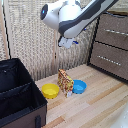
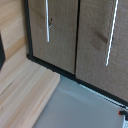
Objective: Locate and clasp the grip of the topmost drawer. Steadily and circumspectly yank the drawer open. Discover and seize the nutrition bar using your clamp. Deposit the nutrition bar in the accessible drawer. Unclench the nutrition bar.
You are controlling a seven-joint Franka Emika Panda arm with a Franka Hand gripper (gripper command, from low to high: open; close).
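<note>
The dark brown dresser stands at the exterior view's right. Its topmost drawer is shut, with a silver bar handle, above a like drawer. The wrist view shows two brown drawer fronts with silver handles, both shut. The nutrition bar, a yellow-orange speckled packet, stands upright on the wooden tabletop between two bowls. My clamp hangs high above the bar, well left of the dresser and touching nothing. Its fingers are too small to show whether they are open.
A yellow bowl sits left of the bar and a blue bowl right of it. A large black open box fills the exterior view's lower left. A woven screen stands behind.
</note>
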